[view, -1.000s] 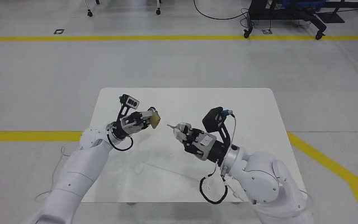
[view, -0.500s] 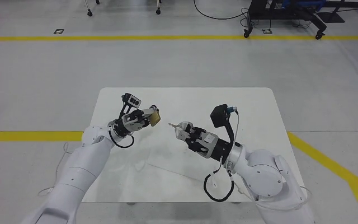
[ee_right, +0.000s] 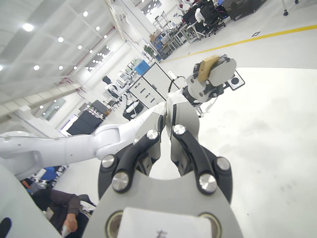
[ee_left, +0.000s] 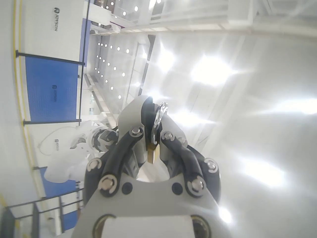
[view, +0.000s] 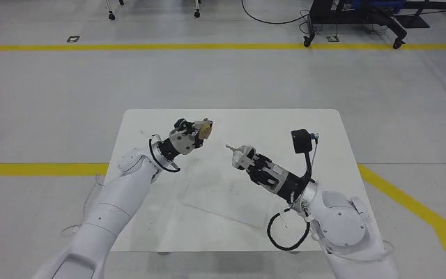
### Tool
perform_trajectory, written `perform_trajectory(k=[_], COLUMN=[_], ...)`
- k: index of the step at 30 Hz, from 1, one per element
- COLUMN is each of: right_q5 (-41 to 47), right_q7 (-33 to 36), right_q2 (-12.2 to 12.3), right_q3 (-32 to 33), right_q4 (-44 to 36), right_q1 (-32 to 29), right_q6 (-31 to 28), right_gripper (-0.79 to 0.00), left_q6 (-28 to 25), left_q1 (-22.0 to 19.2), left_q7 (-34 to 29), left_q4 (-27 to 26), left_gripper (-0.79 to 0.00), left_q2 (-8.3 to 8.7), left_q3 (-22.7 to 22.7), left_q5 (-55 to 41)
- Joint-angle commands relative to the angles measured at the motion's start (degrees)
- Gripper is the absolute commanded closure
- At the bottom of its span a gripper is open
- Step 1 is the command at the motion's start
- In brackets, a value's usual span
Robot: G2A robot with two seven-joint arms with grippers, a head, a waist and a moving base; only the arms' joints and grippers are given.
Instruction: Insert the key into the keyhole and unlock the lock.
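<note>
Both my arms have moved farther up the table (view: 306, 129). My left gripper (view: 194, 134) clamps the lock (view: 204, 128); my right gripper (view: 241, 154) pinches the key (view: 230, 147), its tip near the lock, not touching.

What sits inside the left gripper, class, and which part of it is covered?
A brass padlock, clamped in the left gripper. Its shackle pokes out past the fingers, which cover most of the body.

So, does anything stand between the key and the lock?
Nothing visible does. The key, held by the right gripper, points toward the lock held by the left gripper; only open air above the table separates them.
</note>
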Motion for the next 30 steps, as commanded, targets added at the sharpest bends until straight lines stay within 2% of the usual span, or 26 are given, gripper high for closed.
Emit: perform_trajectory(k=[1, 9, 13, 15, 28, 30], right_q5=[0.9, -1.5, -1.4, 3.4, 3.4, 5.1], right_q7=[-0.9, -3.7, -4.6, 0.9, 0.9, -0.7], right_q2=[0.1, -0.3, -0.4, -0.5, -0.5, -0.6], right_q3=[1.4, -0.6, -1.4, -3.2, -3.2, -3.0], right_q4=[0.6, 0.8, -0.2, -1.2, -1.2, -0.9], right_q1=[-0.2, 0.5, 0.5, 0.2, 0.2, -0.1], right_q6=[1.6, 12.7, 15.9, 15.3, 15.3, 16.2], right_gripper=[0.0, 0.0, 0.0, 0.0, 0.0, 0.0], left_q6=[1.7, 3.1, 3.9, 3.9, 3.9, 3.9], left_q1=[-1.4, -3.2, -3.7, -3.7, -3.7, -3.7], left_q7=[2.6, 6.6, 6.9, 6.9, 6.9, 6.9], left_q4=[1.4, 3.7, 4.9, 4.9, 4.9, 4.9], left_gripper=[0.0, 0.0, 0.0, 0.0, 0.0, 0.0], left_q2=[-0.76, -3.78, -4.23, -4.23, -4.23, -4.23], left_q3=[1.4, 4.4, 4.8, 4.8, 4.8, 4.8], left_q5=[1.3, -0.7, 0.4, 0.4, 0.4, 0.4])
